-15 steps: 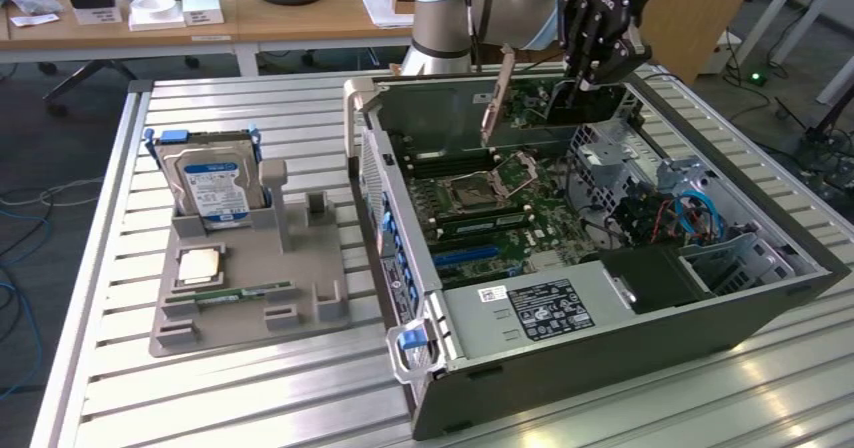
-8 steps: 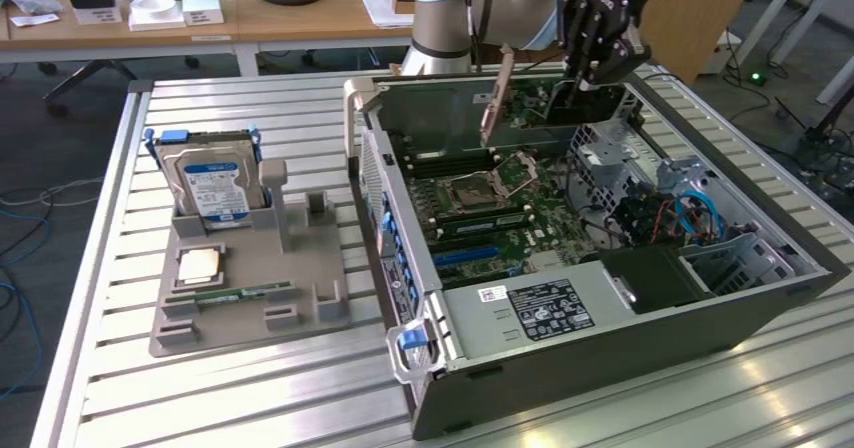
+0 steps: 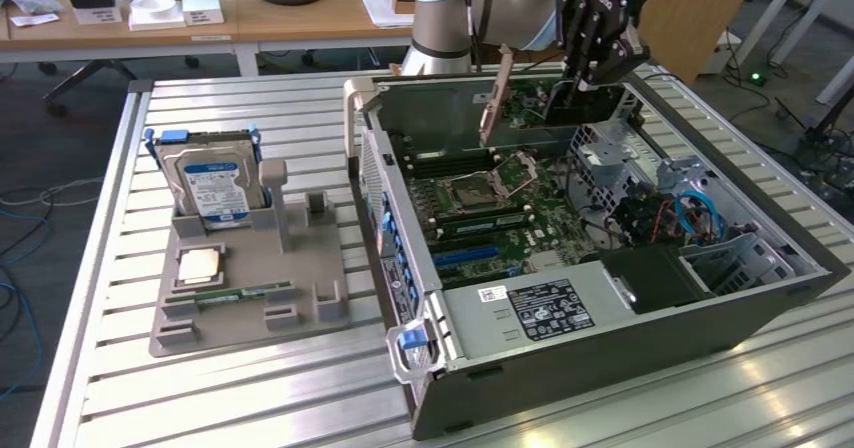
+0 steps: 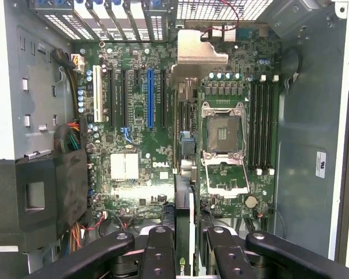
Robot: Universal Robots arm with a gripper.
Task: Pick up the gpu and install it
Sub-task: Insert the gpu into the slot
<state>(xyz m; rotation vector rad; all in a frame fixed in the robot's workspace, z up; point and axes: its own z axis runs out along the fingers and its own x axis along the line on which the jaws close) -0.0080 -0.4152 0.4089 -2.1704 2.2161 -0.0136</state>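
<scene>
My gripper (image 3: pixel 589 76) hangs over the far end of the open computer case (image 3: pixel 747 313), shut on the gpu (image 3: pixel 582 105). The card hangs on edge, a dark board with its silver bracket (image 3: pixel 495 96) toward the exterior view's left. In the wrist view the gpu (image 4: pixel 184 192) runs edge-on between my black fingers (image 4: pixel 159 253), and its bracket (image 4: pixel 199 51) covers part of the motherboard (image 4: pixel 134 174). The card hangs above the board, beside the blue slot (image 4: pixel 150 99) and the open CPU socket (image 4: pixel 223 136). Whether it touches the board is unclear.
A grey parts holder (image 3: pixel 300 303) stands on the slatted table at the exterior view's left, carrying a silver hard drive (image 3: pixel 214 188), a small chip (image 3: pixel 199 264) and a green memory stick (image 3: pixel 238 293). Case walls, a drive cage (image 3: pixel 694 203) and cable bundles (image 4: pixel 75 139) surround the board.
</scene>
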